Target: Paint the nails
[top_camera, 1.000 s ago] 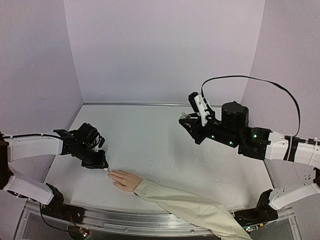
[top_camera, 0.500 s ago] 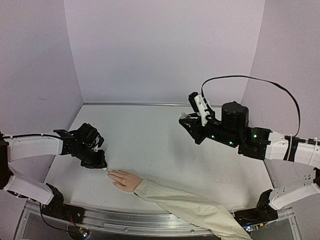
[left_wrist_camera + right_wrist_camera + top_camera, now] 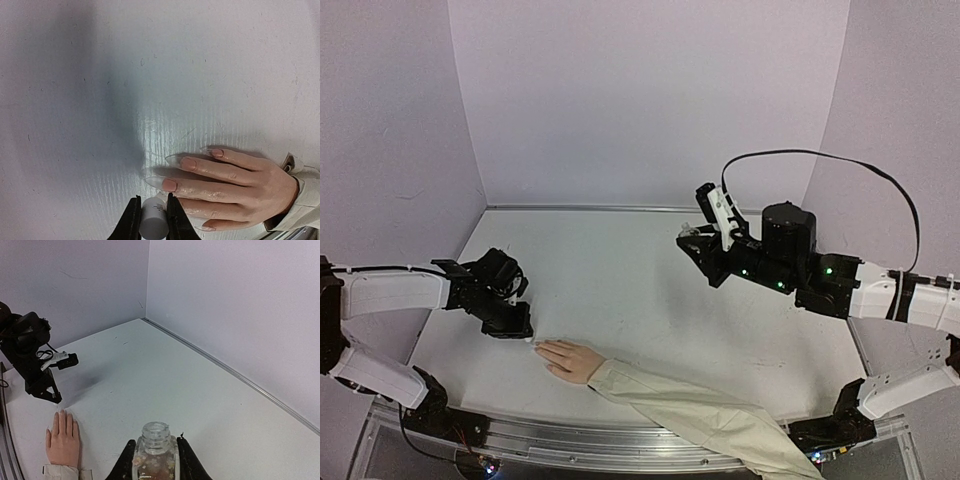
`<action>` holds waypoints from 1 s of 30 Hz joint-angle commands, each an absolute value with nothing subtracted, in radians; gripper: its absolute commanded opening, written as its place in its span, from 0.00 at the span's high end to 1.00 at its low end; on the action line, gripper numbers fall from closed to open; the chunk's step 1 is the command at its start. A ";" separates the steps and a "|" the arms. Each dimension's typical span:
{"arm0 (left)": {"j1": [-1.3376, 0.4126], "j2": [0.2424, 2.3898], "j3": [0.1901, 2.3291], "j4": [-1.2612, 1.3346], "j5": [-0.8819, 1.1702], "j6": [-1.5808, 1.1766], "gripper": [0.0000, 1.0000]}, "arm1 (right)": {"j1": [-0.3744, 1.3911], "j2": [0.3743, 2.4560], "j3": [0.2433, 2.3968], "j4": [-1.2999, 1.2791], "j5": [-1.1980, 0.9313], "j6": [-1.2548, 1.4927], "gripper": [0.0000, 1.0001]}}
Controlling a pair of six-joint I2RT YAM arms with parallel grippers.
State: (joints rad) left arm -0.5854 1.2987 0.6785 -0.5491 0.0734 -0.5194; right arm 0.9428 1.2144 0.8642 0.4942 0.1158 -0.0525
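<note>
The mannequin hand [image 3: 570,358] lies palm down at the near left of the table, with its beige sleeve [image 3: 690,415] running to the near right. In the left wrist view its nails [image 3: 188,163] are pinkish with long clear tips. My left gripper [image 3: 523,335] is shut on a white polish cap [image 3: 154,224], held just off the fingertips beside the middle nail [image 3: 169,184]. The brush is hidden. My right gripper [image 3: 692,240] is raised over the table's far right. It is shut on an open clear bottle [image 3: 156,450] of glittery polish, held upright.
The white table [image 3: 620,280] is boxed in by lilac walls behind and on both sides. A metal rail [image 3: 570,445] runs along its near edge. The right wrist view shows the left arm [image 3: 35,365] above the mannequin hand [image 3: 62,437].
</note>
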 commanded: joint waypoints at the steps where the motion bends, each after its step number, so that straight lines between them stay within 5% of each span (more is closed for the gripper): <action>1: -0.581 1.300 0.687 -0.544 0.027 -0.496 1.00 | 0.943 1.215 0.921 0.556 0.106 -0.037 1.00; 17: -0.581 1.157 0.695 -0.583 0.156 -0.515 1.00 | 0.943 1.206 0.909 0.556 0.105 -0.035 1.00; 30: -0.581 1.249 0.695 -0.545 0.148 -0.500 1.00 | 0.943 1.192 0.903 0.562 0.106 -0.035 1.00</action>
